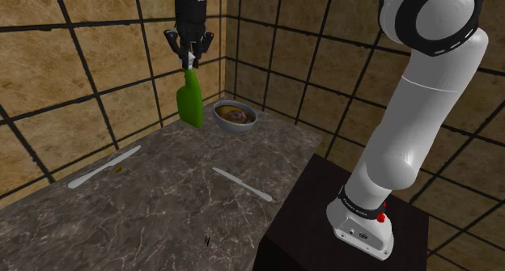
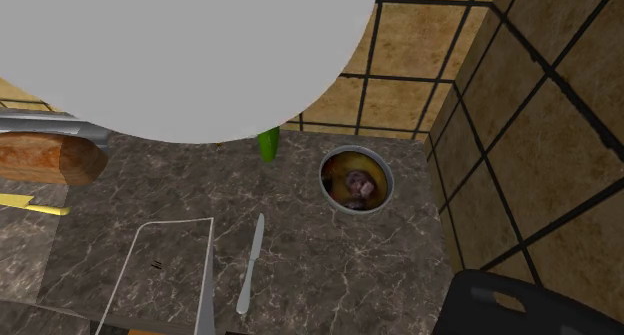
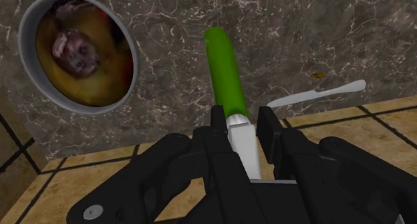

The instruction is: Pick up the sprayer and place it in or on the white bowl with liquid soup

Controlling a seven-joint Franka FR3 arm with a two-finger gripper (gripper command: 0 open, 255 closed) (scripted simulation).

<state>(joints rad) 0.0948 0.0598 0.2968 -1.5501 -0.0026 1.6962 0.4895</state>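
Broadly, room: walls (image 1: 81,59) of square tan tiles with dark grout lines meet in a corner behind the table.
Table (image 1: 162,205): dark grey-brown marble with thin white veins, matte, flat top; its far edges run against the tiled walls.
Arm (image 1: 405,132): smooth white shell with dark joints, rising from the shoulder view's lower right and reaching over to the far corner.
Stand (image 1: 307,221): plain dark box, hard against the near edge of the table.
Loaf (image 2: 45,155): brown crusted bread, at the second exterior view's left edge, well apart from the bowl.
Sprayer (image 1: 191,99): glossy green body, long and rounded at the base, with a white neck on top. It hangs tilted, green end down, and appears clear of the table, beside the bowl and not over it (image 3: 226,72).
Bowl (image 1: 235,126): round, with a pale grey rim (image 3: 131,59); yellow-brown soup with dark lumps inside. It sits in the table's far corner, near both walls.
Knives: two pale, slim and flat ones lie on the marble, one near the stand (image 1: 243,184), one toward the shoulder view's left (image 1: 103,167).
Pincer (image 1: 190,63): all black and pointing down; its two fingers (image 3: 217,119) are clamped on the sprayer's white neck, one on each side.
Speck (image 1: 119,171): a tiny orange fleck lies just beside the far knife.
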